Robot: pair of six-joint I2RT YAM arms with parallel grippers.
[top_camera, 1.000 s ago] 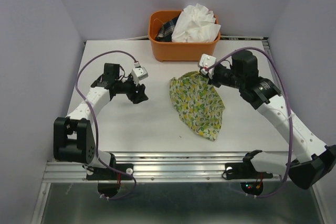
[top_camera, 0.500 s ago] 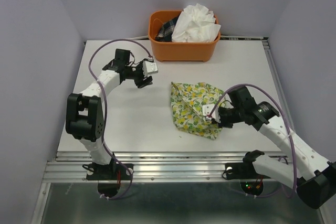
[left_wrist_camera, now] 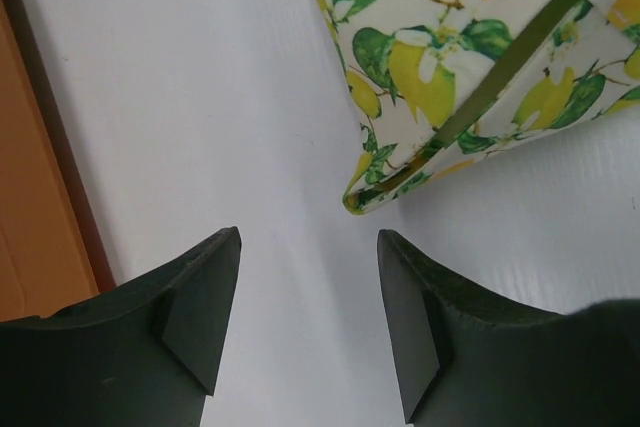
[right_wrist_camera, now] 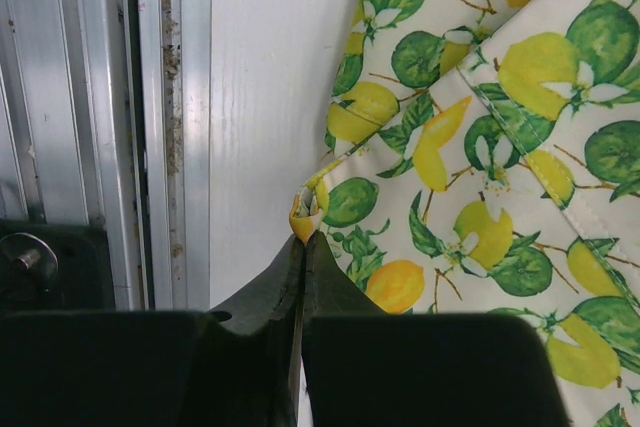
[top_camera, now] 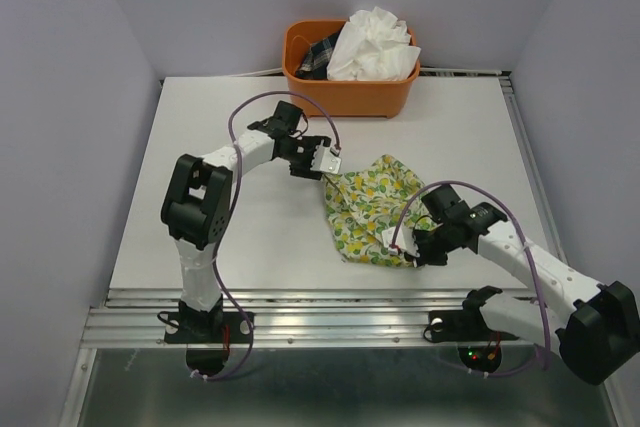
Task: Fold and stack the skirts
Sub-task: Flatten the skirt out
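The lemon-print skirt (top_camera: 370, 209) lies bunched on the white table right of centre. My right gripper (top_camera: 408, 247) is shut on its near corner (right_wrist_camera: 306, 215) close to the table's front edge. My left gripper (top_camera: 326, 169) is open and empty at the skirt's far left corner (left_wrist_camera: 362, 197), just short of it, fingers (left_wrist_camera: 205, 292) apart over bare table. The plain white crinkly skirt (top_camera: 372, 44) sits piled in the orange basket (top_camera: 345, 95) at the back.
A dark plaid cloth (top_camera: 317, 57) lies in the basket's left side; the basket wall shows at the left of the left wrist view (left_wrist_camera: 30, 207). An aluminium rail (top_camera: 330, 309) runs along the table's front edge, also in the right wrist view (right_wrist_camera: 170, 127).
My left gripper swung from the table's left to the skirt's far left corner. My right gripper carried the skirt's far edge down to its near side; the skirt bunched.
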